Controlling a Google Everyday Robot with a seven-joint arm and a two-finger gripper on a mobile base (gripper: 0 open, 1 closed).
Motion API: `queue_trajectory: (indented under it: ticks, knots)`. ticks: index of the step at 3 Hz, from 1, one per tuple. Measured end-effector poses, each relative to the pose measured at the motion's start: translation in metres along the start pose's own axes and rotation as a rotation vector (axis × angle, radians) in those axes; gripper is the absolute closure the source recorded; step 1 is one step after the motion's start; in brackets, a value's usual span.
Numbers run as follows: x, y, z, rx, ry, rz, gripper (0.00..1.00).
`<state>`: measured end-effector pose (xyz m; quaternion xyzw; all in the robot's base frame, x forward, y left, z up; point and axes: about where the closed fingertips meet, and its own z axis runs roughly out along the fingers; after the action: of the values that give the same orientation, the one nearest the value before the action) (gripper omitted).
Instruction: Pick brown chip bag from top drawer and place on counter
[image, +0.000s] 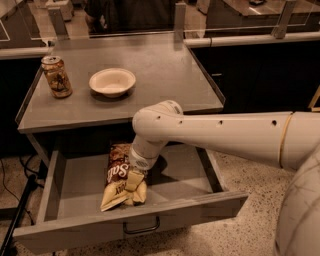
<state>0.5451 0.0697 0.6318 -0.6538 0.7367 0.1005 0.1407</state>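
Now the brown chip bag (118, 167) is clamped by the hand (134, 180) inside the open top drawer (80, 184).

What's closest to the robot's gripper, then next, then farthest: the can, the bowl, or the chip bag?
1. Chip bag: in the open drawer, right under the gripper.
2. Bowl: up on the counter, behind the gripper.
3. Can: on the counter too, at its left edge.

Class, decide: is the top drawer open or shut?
Open. The drawer sticks out from under the counter, showing the chip bag inside, with the gripper down at it.
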Motion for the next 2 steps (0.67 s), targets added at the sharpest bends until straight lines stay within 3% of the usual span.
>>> queue_trajectory:
  ticks: [2]
  knots:
    - [-0.012, -0.008, -0.046, 0.046, 0.035, 0.004, 1.00]
